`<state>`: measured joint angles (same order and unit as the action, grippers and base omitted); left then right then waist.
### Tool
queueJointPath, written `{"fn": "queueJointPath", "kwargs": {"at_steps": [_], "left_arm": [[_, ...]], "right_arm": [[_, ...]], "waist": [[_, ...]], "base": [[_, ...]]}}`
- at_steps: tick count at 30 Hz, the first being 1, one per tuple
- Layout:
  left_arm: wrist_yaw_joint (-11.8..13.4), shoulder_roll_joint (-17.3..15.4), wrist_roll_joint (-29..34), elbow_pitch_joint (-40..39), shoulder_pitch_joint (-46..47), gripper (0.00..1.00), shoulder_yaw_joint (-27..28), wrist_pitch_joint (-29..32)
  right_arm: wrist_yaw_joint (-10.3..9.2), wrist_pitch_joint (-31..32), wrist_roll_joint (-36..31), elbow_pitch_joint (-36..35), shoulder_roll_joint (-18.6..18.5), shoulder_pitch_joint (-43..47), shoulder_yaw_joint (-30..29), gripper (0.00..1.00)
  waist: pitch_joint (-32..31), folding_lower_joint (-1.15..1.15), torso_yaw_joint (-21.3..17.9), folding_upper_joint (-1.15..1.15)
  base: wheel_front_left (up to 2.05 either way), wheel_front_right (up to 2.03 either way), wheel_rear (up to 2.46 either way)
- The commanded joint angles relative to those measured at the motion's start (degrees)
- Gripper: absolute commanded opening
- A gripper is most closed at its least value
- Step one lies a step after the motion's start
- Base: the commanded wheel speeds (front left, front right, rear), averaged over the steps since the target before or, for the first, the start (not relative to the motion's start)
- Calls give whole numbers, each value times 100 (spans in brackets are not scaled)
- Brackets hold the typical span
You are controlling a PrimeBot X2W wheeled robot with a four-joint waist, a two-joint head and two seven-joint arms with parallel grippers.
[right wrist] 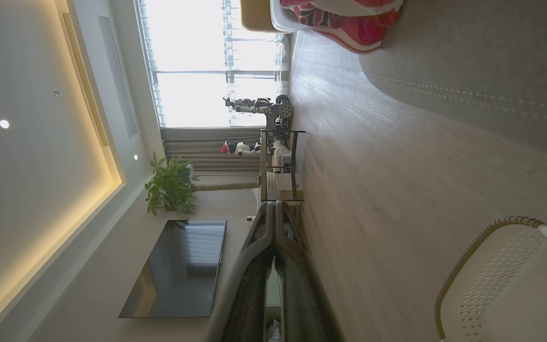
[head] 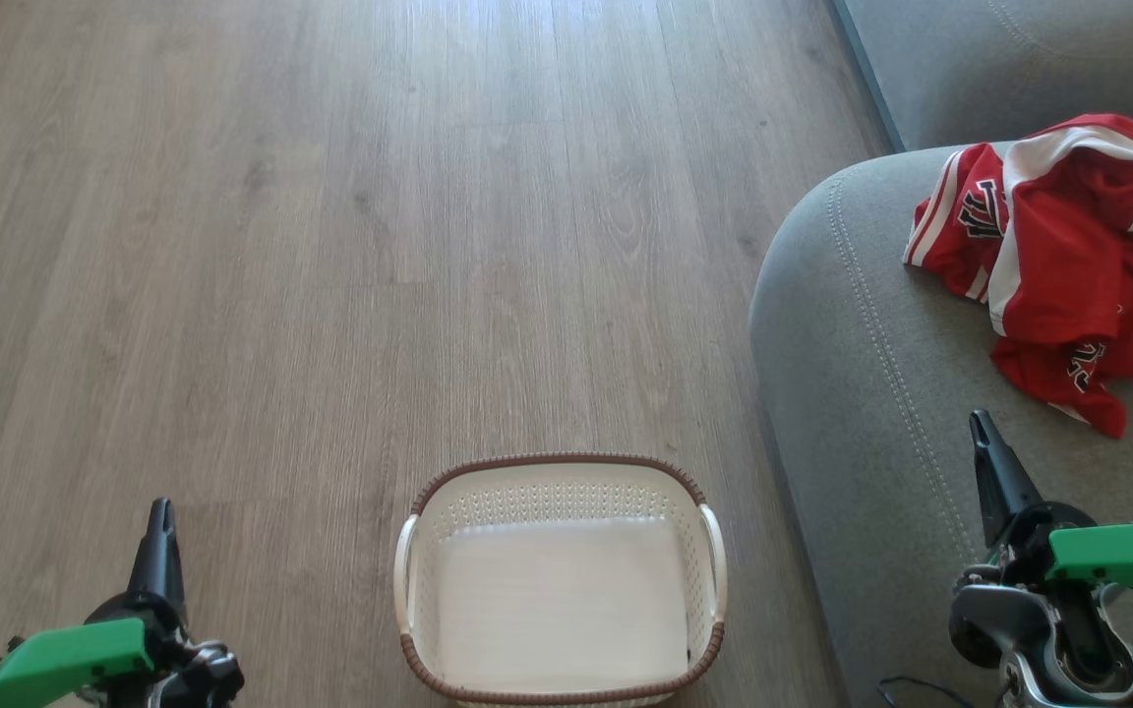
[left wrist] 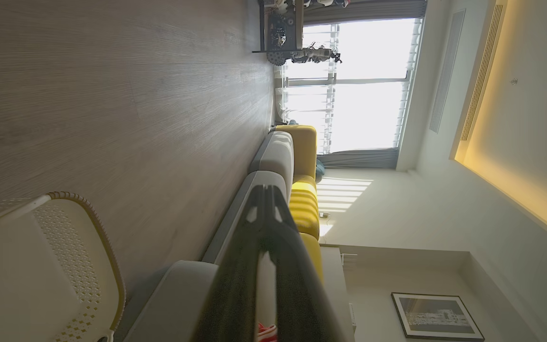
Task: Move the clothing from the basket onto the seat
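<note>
Head view, clock positions taken from frame centre.

- The basket (head: 557, 460) stands on the wooden floor (head: 330, 246) at 6 o'clock. It is upright, and its pale bottom is fully visible.
- The seat (head: 862, 393) fills the frame from 2 to 5 o'clock, with its rounded, stitched corner just beside the basket's 3 o'clock side. I cannot tell whether the two touch.
- The clothing (head: 1068, 256) lies in one crumpled red heap on the seat at about 2 o'clock, well apart from the basket. White trim and black lettering face up, and one red corner hangs toward 5 o'clock.
- The left claw (head: 161, 507) is at 8 o'clock over the floor, near the basket's 9 o'clock side. Its fingers are pressed together with nothing between them.
- The right claw (head: 978, 421) is at 4 o'clock over the seat. Its fingers are also together and hold nothing. The tip points toward 12 o'clock, near the lowest corner of the clothing but apart from it.

Left wrist view: the two dark fingers meet at their tips.

Right wrist view: the fingers are likewise together. A dark screen (right wrist: 178, 266) and a potted plant (right wrist: 169, 187) stand against the far wall.
</note>
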<state>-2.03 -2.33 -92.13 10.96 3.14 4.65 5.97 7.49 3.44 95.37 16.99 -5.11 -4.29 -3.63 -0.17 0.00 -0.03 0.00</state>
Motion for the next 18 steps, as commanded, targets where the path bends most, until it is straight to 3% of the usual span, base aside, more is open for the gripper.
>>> {"fn": "queueJointPath", "kwargs": {"at_steps": [1,18], "left_arm": [[-50,-55,-1,-214,271,0,199,44],[-50,-55,-1,-214,271,0,199,45]], "right_arm": [[0,-26,52,-223,-108,-300,130,0],[0,-108,143,-236,-185,-293,234,0]], "waist": [[0,0,0,0],[0,0,0,0]], "base": [[0,0,0],[0,0,0]]}}
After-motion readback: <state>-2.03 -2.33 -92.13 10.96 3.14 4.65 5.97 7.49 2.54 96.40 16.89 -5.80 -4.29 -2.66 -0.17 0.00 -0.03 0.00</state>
